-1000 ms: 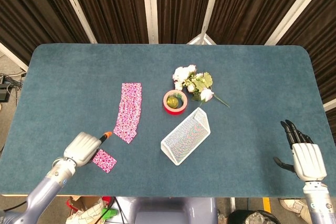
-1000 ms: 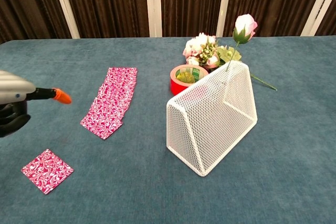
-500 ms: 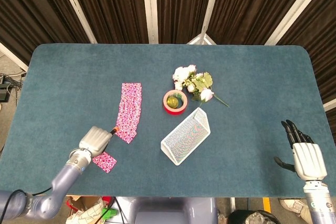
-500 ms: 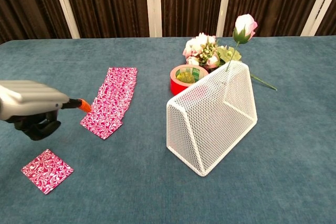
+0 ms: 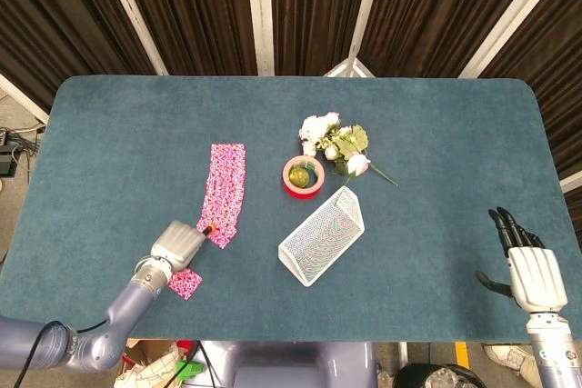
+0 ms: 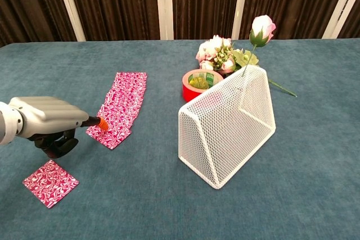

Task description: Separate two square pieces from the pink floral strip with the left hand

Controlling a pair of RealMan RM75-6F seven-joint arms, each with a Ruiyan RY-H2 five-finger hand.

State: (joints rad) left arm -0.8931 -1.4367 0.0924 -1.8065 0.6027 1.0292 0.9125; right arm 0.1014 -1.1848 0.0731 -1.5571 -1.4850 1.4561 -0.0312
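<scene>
Matt teal felt-like table cover (image 5: 136, 134)

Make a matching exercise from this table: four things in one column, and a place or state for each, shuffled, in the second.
Things:
1. pink floral strip
2. loose pink square
3. red tape roll
4. right hand

Places or states:
A. alone near the table's front left edge
B. open, holding nothing
C. between the flowers and the wire basket
D. left hand's orange fingertip at its near end

Pairs: 1-D, 2-A, 3-C, 4-B
</scene>
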